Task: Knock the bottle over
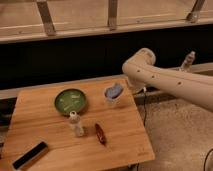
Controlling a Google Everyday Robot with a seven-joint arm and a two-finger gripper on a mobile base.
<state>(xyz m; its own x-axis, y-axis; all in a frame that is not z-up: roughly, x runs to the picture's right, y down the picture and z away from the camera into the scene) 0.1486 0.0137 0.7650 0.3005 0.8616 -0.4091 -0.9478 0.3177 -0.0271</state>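
Bottle point(76, 124) is seen upright near the middle of the wooden worktop point(40, 130), slightly toward the front edge, with the white cap on top. Its label is too blurred to be read. It is placed just in front of the green plate point(62, 102), which is set toward the back edge, left of centre; contact between the two cannot be confirmed. A dark red elongated item point(100, 134) is laid flat just right of the bottle, apart from it; what it is cannot be told. A clear cup point(113, 94) with bluish contents is found near the back right corner. A black bar-shaped object point(30, 155) is laid at an angle by the front left corner, partly cut off by the frame's bottom edge.

The pale robot arm point(165, 82) is seen beyond the right edge of the worktop, its elbow raised past the back right corner, well apart from the bottle. The arm is cut off at the frame's right side. The gripper is not seen anywhere in the view, so its opening cannot be judged. A thin cable point(145, 100) is hung below the elbow. A small pale bottle point(188, 61) is noted far off against the dark wall, partly hidden by the arm.
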